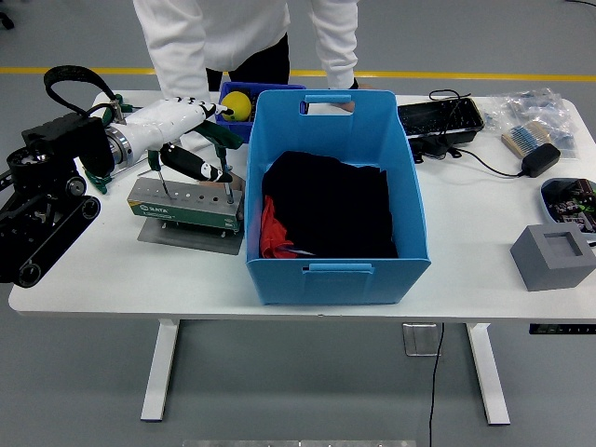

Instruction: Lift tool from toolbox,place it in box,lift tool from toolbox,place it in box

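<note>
Robot and person, head view. The left arm (51,191) is built of black segments: a blocky upper housing, a lower link with a ribbed, belt-like edge, and round joint caps bearing small bolts. A thick black cable loops above the housing. A bright metal ring joins the arm to a smooth white forearm shell. The left hand (177,130) has a white back marked with a row of small dark dots along the knuckles; its fingers (196,168) are black with white patches, though their finer detail is too small to make out. The person (237,37) wears a white long-sleeved top over dark clothing.
</note>
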Robot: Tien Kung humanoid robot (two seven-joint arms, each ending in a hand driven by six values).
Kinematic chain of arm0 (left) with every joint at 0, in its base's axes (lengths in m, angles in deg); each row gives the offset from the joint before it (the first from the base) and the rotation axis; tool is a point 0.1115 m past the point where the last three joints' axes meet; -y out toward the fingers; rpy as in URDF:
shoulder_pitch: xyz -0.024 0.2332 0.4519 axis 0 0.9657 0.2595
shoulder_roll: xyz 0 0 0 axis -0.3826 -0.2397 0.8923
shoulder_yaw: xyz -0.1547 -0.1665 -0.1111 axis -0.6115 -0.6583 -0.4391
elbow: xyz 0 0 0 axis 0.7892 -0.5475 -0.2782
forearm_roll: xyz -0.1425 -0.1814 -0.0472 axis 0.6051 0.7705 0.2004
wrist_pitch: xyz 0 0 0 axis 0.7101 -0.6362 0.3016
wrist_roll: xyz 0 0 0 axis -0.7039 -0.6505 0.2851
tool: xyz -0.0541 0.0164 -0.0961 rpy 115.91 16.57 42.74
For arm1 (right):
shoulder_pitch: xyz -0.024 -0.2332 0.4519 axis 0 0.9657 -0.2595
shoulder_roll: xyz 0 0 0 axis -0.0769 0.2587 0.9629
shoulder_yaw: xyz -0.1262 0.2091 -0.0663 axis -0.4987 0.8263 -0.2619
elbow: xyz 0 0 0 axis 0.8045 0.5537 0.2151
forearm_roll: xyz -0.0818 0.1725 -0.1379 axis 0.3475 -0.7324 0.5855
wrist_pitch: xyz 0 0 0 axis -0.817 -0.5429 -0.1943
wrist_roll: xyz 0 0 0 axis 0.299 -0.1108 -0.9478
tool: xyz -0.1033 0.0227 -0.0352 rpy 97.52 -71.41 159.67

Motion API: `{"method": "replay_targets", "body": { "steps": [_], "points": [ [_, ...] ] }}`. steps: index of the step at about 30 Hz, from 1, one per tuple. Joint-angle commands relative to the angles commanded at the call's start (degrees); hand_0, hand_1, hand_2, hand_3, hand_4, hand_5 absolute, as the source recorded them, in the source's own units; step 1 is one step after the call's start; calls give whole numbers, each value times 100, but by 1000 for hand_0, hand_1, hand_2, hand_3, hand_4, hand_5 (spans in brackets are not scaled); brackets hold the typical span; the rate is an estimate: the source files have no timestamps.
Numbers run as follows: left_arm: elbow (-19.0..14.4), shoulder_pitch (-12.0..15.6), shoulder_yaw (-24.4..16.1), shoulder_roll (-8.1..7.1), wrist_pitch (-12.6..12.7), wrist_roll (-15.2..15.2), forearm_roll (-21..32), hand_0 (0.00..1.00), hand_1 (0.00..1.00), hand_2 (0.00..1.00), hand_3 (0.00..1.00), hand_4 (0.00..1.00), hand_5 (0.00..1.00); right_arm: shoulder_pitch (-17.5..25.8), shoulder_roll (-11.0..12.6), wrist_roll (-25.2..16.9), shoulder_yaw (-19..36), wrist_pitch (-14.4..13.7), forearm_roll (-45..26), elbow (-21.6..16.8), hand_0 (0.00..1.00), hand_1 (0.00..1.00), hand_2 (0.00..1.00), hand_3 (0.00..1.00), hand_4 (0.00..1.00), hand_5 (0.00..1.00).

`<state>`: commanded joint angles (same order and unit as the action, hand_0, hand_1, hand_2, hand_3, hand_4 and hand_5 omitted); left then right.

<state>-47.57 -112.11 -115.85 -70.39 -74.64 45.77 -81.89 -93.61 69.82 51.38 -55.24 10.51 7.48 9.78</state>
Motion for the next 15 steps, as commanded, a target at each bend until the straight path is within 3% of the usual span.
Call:
{"method": "replay_targets", "body": {
  "steps": [3,4,9,10,15],
  "points": [
    [282,-150,165,44,101,94,-43,897,941,947,915,998,573,-21,14,27,51,9,93,-2,654,628,703,561,770,669],
    [381,-202,205,61,153,136,-55,841,826,807,797,998,576,-28,19,35,68,13,119,-3,654,628,703,560,770,668],
    [719,-389,340,135,404,332,-78,841,826,807,797,998,576,-52,35,55,104,24,191,-5,654,628,703,560,770,668],
    [767,-417,359,148,440,362,-83,750,639,622,670,998,565,-55,37,56,107,26,197,-6,654,629,703,561,771,669],
    [985,-556,536,210,572,483,-111,750,639,622,670,998,565,-80,53,63,120,44,240,-1,654,629,703,561,771,669]
  ]
}}
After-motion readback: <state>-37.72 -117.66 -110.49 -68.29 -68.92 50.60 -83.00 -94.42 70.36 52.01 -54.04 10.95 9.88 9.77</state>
